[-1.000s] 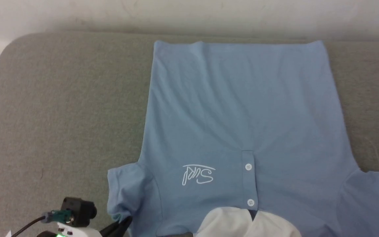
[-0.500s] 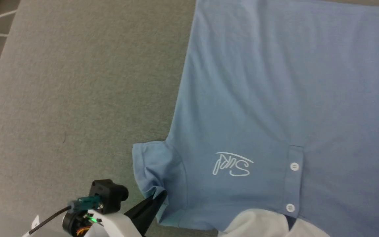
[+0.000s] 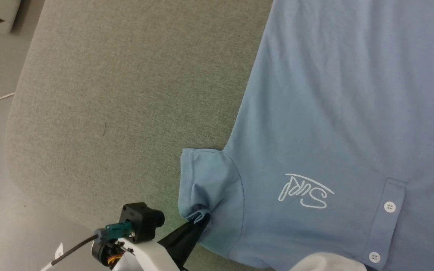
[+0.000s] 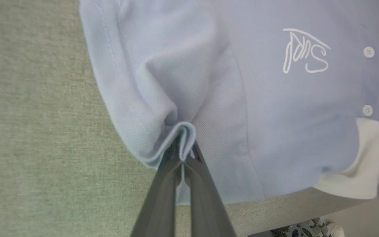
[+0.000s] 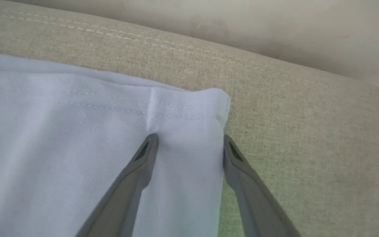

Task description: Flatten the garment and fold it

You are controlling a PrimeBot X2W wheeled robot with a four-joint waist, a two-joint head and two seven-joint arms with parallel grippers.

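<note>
- Grey-green fabric desk [image 3: 107, 94] carries the garment [image 3: 333, 113] spread flat, collar [image 3: 326, 262] at its near edge.
- Left tool [image 4: 182, 159] pinches the bunched sleeve [image 3: 205, 180].
- Right tool [image 5: 190, 138] gapes wide over the far hem corner [image 5: 215, 98], holding nothing.

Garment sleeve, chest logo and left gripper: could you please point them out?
garment sleeve [image 3: 206, 180], head view, middle of its fabric.
chest logo [image 3: 306, 192], head view, middle of the script.
left gripper [image 4: 182, 161], left wrist view, between fingertips.
</note>
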